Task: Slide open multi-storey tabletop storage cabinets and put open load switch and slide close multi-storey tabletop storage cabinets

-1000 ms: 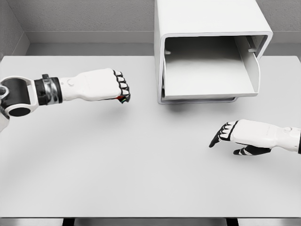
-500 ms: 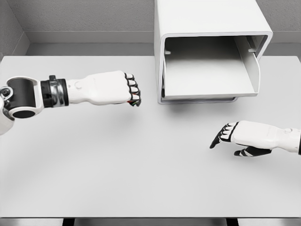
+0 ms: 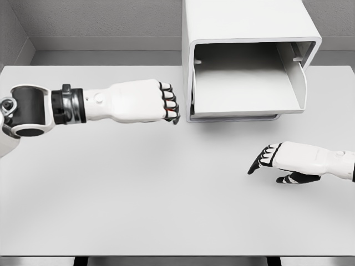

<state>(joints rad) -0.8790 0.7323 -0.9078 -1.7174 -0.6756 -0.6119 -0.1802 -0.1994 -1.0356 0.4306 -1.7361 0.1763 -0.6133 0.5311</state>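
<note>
Left hand [image 3: 145,101] over the white table [image 3: 166,188], arm entering from the left edge, dark wrist band and round grey joint visible. Fingers [image 3: 169,103] curled tight into a fist, knuckles facing right toward the cabinet. Small sliver of red showing between curled fingertips at the lower right of the fist, mostly hidden by the hand; probably the load switch [image 3: 169,114], but too little visible to confirm shape. Fist just left of the storage cabinet [image 3: 244,27], near its open front edge, apparently not touching. Cabinet standing at the far side of the table, right of centre, white body with rounded front frame. Drawer [image 3: 247,88] pulled out toward the camera, interior pale grey, nothing visible inside. Drawer lip sitting low above the tabletop, dark shadow under it. Right hand [image 3: 291,160] low at the right, arm entering from the right edge, palm down close to the table surface, well apart from the cabinet. Its fingers loosely extended and pointing left, thumb tucked under, holding nothing. Grey wall behind the table, dark gap below the table's near edge.
</note>
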